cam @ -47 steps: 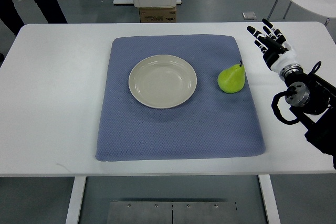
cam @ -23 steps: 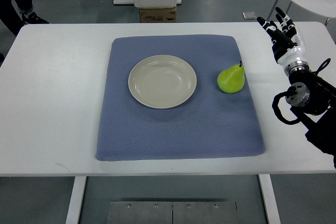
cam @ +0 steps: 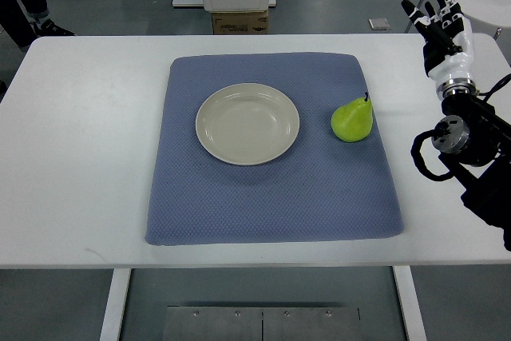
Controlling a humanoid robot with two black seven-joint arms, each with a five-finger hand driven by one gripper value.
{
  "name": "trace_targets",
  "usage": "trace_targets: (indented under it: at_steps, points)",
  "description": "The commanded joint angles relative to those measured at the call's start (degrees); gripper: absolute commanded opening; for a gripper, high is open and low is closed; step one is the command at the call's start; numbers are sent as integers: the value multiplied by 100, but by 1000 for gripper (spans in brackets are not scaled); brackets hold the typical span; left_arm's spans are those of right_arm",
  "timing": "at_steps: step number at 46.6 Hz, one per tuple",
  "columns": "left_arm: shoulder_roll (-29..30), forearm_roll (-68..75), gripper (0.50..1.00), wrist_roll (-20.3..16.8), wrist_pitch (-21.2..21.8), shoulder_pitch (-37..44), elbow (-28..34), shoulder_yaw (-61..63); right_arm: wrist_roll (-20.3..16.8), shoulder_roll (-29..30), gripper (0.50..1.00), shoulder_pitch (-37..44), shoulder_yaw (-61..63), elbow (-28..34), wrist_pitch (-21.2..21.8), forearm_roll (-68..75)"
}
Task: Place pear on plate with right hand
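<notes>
Right now the pear (cam: 352,120) sits on the blue mat (cam: 271,189), to the right of the empty plate (cam: 247,124) and apart from it, its long axis tilted with the stem toward the far right. At the bench's (cam: 80,157) far right corner, the right hand (cam: 441,28) hangs with fingers spread, holding nothing.

Pear (cam: 352,120) on blue mat (cam: 271,189), right of plate (cam: 247,124); right hand (cam: 443,33) empty, fingers (cam: 411,12) spread.
</notes>
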Motion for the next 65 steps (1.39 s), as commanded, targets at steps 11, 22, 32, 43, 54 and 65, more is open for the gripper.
trace_targets:
  at_steps: [11,22,32,43,54,65]
  points:
    - [0,0,1000,1,0,-9,-8,-1,-334,-93,1000,8,-441,10,1135,-184]
    - [0,0,1000,1,0,0,1,7,-765,-673,1000,272,-1399,37,1627,-922]
    - [0,0,1000,1,0,0,1,-1,-695,-1183,1000,412,-2164,159,2243,-1326]
    - [0,0,1000,1,0,-9,1,-1,-308,-1306,1000,430,-2577,195,2216,-2117]
    - [0,0,1000,1,0,0,1,-1,-255,-1323,1000,412,-2744,107,1804,-2416]
    - [0,0,1000,1,0,0,1,-1,-124,-1271,1000,606,-3684,125,1030,-2478]
